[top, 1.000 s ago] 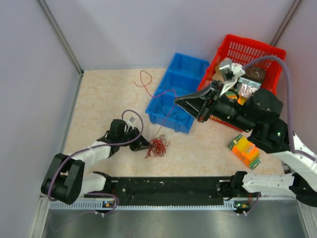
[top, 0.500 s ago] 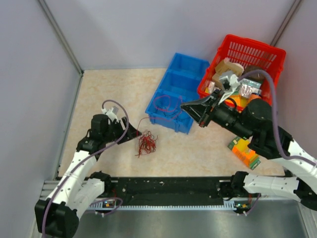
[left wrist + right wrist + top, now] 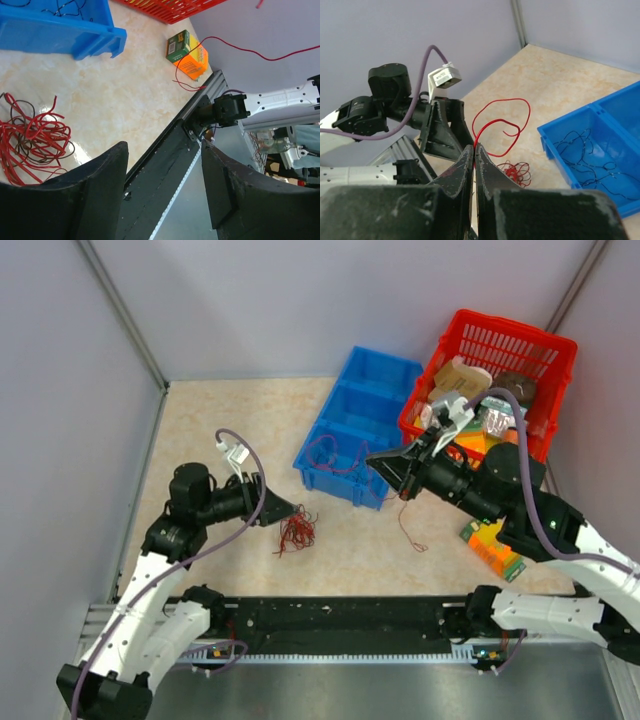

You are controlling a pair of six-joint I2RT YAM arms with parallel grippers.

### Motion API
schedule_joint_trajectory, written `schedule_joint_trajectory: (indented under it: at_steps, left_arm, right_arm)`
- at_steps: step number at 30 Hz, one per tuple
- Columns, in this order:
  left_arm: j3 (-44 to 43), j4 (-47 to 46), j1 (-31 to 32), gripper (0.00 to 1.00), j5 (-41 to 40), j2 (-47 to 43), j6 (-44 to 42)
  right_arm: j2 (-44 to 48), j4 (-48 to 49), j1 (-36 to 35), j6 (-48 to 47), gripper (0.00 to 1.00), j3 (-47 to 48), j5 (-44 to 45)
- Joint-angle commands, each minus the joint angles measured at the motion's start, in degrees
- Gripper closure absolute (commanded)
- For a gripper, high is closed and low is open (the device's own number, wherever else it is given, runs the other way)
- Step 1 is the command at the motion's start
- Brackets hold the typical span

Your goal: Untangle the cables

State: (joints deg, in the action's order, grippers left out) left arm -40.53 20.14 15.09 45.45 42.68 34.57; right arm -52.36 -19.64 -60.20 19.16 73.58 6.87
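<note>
The right gripper (image 3: 474, 150) is pinching a red cable (image 3: 408, 530) between closed fingers, above the near end of the blue bin (image 3: 345, 490). The pinched stretch is lying out of sight between them. The left gripper (image 3: 165, 150) is hovering, jaws apart and holding nothing, just beside the red-and-dark tangle (image 3: 295, 530) on the worktop (image 3: 220, 420); the left wrist view is cutting that tangle off. Dark cables (image 3: 585, 160) are lying in the bin, too thin to count.

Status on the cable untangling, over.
Left gripper open, empty, beside tangle. Right gripper shut on red cable, raised near blue bin. Nothing blocking.
</note>
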Motion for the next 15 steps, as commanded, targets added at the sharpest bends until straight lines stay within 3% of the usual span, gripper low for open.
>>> schedule_joint_trajectory:
  at_steps: [1, 5, 10, 15]
  left_arm:
    - [-3.1, 0.0, 1.2, 0.35, -1.8, -0.4, -2.0]
    - [-1.6, 3.6, 1.2, 0.37, -5.4, 3.1, -2.4]
    - [1.2, -0.9, 2.7, 0.34, -4.9, 4.6, 0.8]
    - [1.7, -1.0, 5.1, 0.34, -7.0, 5.5, 1.7]
  right_arm:
    - [4.9, -0.9, 0.3, -1.9, 1.00, -0.4, 5.6]
    - [7.4, -1.5, 0.3, 0.8, 1.00, -6.7, 6.5]
    - [5.9, -1.9, 0.3, 7.6, 1.00, -16.8, 4.6]
    - [4.0, -7.6, 0.3, 14.9, 1.00, -27.9, 8.8]
